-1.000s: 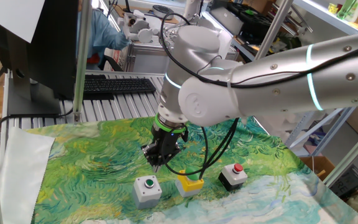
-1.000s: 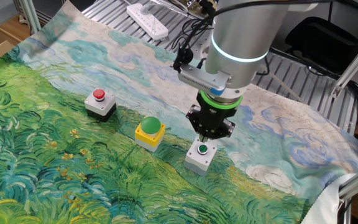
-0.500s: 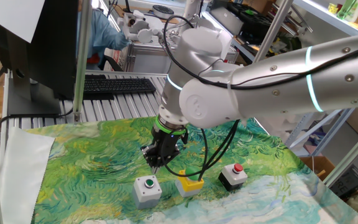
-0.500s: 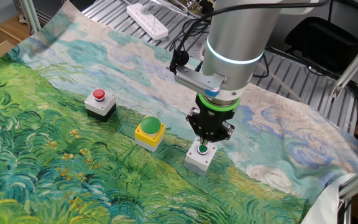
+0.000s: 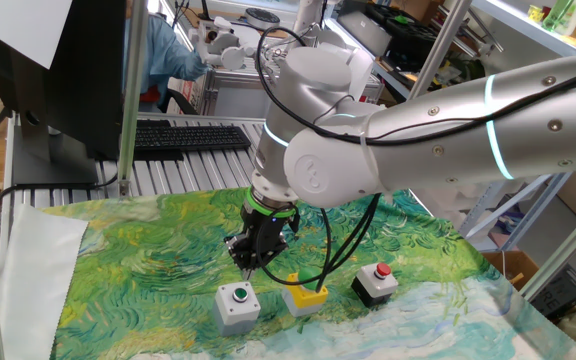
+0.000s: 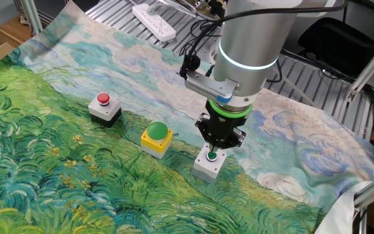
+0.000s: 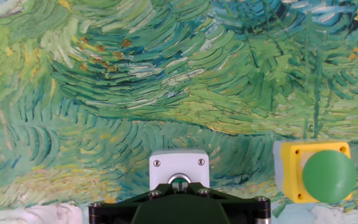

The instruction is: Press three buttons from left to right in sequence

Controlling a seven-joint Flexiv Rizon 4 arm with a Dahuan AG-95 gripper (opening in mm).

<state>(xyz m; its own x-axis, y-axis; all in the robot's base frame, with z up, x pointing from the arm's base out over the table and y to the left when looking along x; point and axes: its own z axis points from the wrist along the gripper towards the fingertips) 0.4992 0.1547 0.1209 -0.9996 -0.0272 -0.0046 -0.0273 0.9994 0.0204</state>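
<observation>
Three button boxes stand in a row on the painted cloth. The grey box (image 5: 236,305) with a small green button shows in the other fixed view (image 6: 208,165) and in the hand view (image 7: 179,165). The yellow box with a green dome (image 5: 306,297) (image 6: 156,138) (image 7: 316,171) is in the middle. The black box with a red button (image 5: 375,283) (image 6: 104,108) is at the far end. My gripper (image 5: 247,266) (image 6: 213,150) (image 7: 179,183) points down right over the grey box's button, fingertips together. I cannot tell whether it touches the button.
The green and blue painted cloth (image 6: 57,182) covers the table. A keyboard (image 5: 188,136) and a monitor stand behind it. A white power strip (image 6: 153,19) lies on the metal slats. Metal frame posts (image 5: 128,95) stand at the table's sides.
My gripper has shifted a little lower, now centred over the grey box's button. The boxes have not moved.
</observation>
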